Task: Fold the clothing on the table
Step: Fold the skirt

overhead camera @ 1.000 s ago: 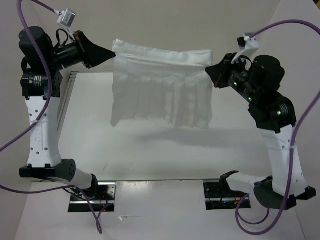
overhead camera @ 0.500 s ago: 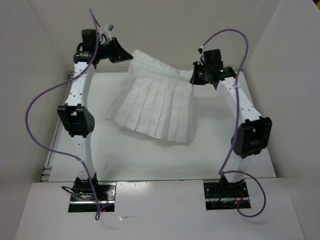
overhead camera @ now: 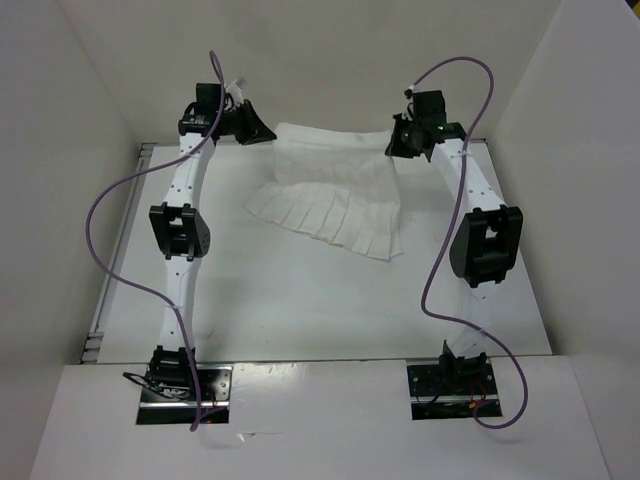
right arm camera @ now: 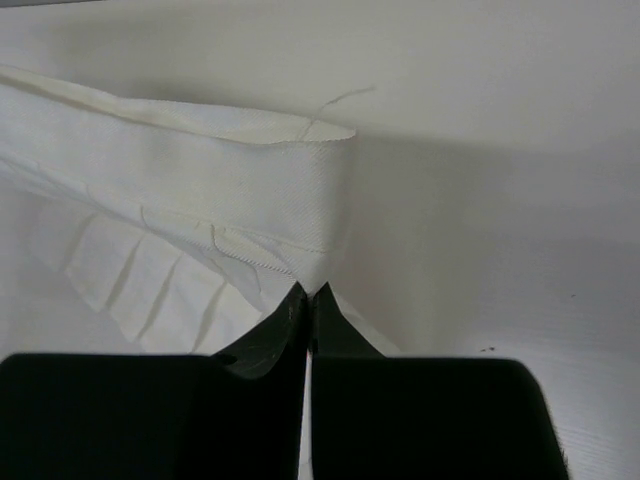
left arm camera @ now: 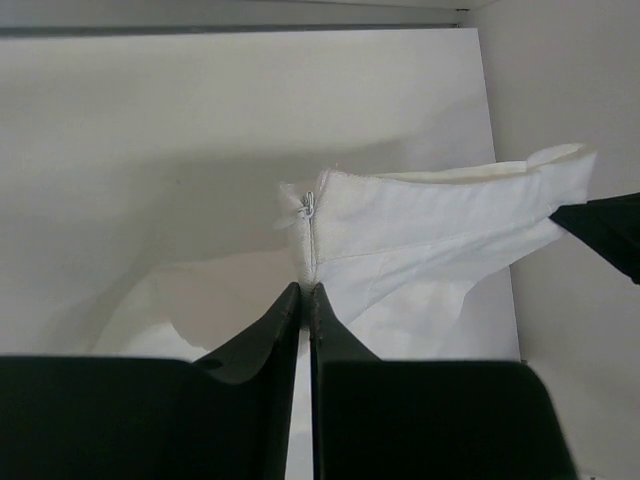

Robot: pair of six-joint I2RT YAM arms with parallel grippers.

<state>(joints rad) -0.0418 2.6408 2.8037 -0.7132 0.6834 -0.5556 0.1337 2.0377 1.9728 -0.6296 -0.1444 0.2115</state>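
Note:
The clothing (overhead camera: 335, 195) is a white pleated garment stretched between both arms at the far end of the table (overhead camera: 300, 300). Its waistband hangs raised between the grippers and its pleated hem lies on the tabletop. My left gripper (overhead camera: 268, 133) is shut on the waistband's left end, where a small zipper (left arm camera: 308, 207) shows just beyond the tips (left arm camera: 306, 290). My right gripper (overhead camera: 392, 148) is shut on the waistband's right end (right arm camera: 300, 200), its tips (right arm camera: 308, 290) pinching the cloth edge.
White walls (overhead camera: 90, 100) close in the table on the left, back and right. Both arms reach far forward, their purple cables (overhead camera: 110, 200) looping over the table sides. The arm bases (overhead camera: 185, 385) sit at the near edge.
Both arms have swung away from the camera to the table's far end, carrying the garment. It hung free in the air before; now its hem rests on the tabletop.

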